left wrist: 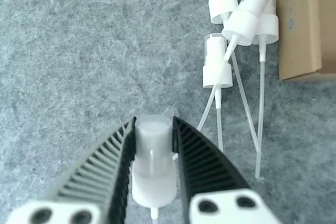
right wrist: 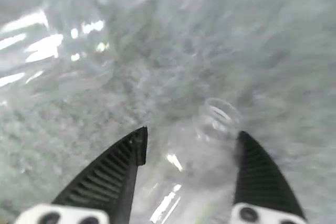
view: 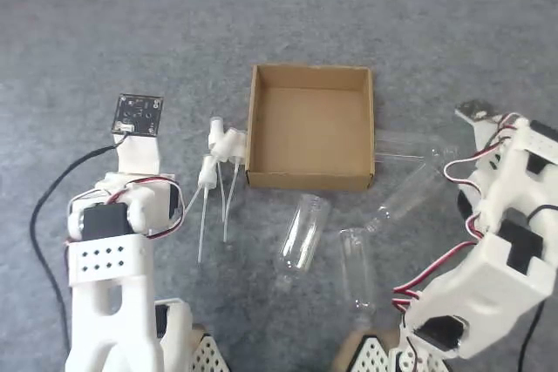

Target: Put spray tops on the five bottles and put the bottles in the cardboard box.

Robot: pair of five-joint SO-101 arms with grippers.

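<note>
Ribbed black fingers (left wrist: pixel 113 166) of the left end effector (left wrist: pixel 153 145) are clamped narrowly on a spray top (left wrist: pixel 153 166), a white plastic cylinder with a translucent rounded cap that stands out between the tips. Just ahead of this end effector, four loose spray tops (left wrist: pixel 217 61) lie on the grey, felt-like table (view: pixel 131 41). Two of them cross each other, and their thin clear dip tubes trail back toward the end effector. Beyond them, on the far side from the end effector, is the cardboard box (view: pixel 309 180), square, open-topped and plain brown, with one corner just beside the heads of the tops. The right end effector (right wrist: pixel 191 132) is spread wide, its black ridged fingers standing on either side of a clear, glossy plastic bottle (right wrist: pixel 184 182). The round open mouth of this bottle lies between the tips and points away from the end effector; I cannot tell whether either finger touches it. Another transparent bottle body shows farther ahead of this end effector. Between the two arms and short of the box, more clear cylindrical bottles (view: pixel 302 233) lie on their sides without tops.
</note>
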